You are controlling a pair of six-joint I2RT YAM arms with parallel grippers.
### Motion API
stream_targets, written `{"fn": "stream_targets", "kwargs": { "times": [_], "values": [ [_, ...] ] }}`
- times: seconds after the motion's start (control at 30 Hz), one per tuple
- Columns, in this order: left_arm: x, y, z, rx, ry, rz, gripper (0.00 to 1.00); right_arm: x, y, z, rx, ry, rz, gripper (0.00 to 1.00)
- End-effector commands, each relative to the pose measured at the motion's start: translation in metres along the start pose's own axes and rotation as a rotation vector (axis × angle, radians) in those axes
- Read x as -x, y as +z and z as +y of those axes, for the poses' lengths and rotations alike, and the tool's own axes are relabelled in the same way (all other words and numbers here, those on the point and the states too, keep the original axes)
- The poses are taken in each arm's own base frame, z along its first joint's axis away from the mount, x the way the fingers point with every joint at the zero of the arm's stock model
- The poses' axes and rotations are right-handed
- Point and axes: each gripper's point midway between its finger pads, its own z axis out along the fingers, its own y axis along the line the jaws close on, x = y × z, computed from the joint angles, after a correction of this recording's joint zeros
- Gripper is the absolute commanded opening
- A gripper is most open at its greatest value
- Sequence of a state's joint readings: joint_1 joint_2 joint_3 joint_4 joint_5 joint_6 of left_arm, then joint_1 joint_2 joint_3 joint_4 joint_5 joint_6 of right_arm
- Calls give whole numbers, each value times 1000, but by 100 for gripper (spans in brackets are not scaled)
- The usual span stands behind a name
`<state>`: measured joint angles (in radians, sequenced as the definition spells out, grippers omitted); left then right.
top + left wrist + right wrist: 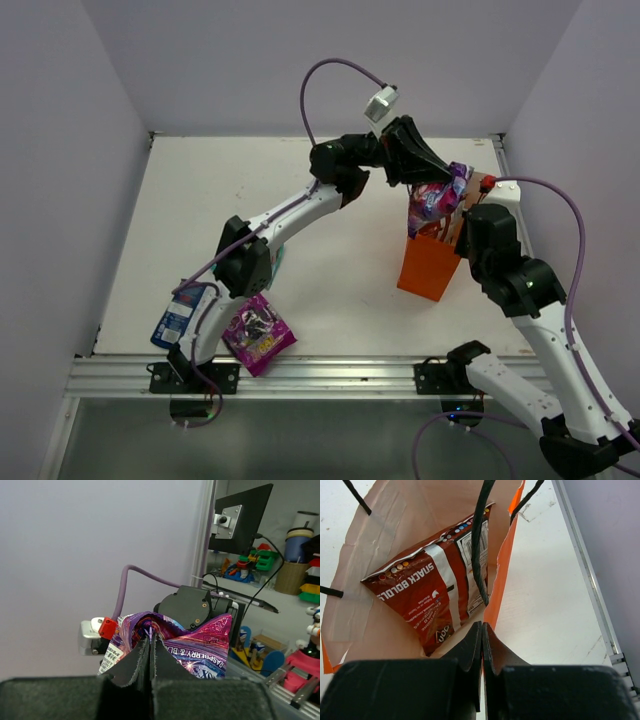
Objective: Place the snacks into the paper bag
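Claws are both squeezed tight. Up over the paper bag [428, 268], the left claw [151, 655] grips the magenta packet [202, 647] — the right claw [481, 640] pinches the bag's rim. Inside lies the red chip bag [422, 597]. The purple packet [258, 337] and the blue-and-white packet [177, 316] lie on the desk [200, 200].

Orange paper bag [428, 270] upright on the table [340, 210], right side — red-and-silver chip bag [427, 600] slanted inside, magenta packet [437, 198] crumpled above its mouth. Flat at the front-left edge: purple packet [258, 336] and blue-and-white packet [178, 316].
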<state>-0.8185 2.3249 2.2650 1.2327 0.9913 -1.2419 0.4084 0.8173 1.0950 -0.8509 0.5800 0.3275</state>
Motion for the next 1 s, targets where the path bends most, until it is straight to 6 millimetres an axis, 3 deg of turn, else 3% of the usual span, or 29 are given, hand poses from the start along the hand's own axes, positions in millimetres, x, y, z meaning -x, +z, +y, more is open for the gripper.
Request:
{"fn": "stream_targets", "kwargs": {
  "times": [0.0,0.03,0.1,0.23,0.3,0.8,0.97],
  "values": [
    [15,-4,-33,-123,0,-83,0,6,0,4,24,3,-23,0],
    [19,-3,-40,-139,19,-87,0,6,0,5,27,3,-22,0],
    [14,-5,-34,-114,34,-67,0,7,0,5,27,2,-23,0],
    [1,-8,-12,-70,10,-33,0,6,0,5,28,1,-21,0],
    [5,-7,-12,-85,13,-35,0,6,0,6,29,0,-20,0],
    [-40,-36,51,32,-65,-54,0,6,1,7,38,-2,-18,0],
    [-47,-38,69,82,-36,-46,0,6,1,10,49,0,-17,0]
  ]
}}
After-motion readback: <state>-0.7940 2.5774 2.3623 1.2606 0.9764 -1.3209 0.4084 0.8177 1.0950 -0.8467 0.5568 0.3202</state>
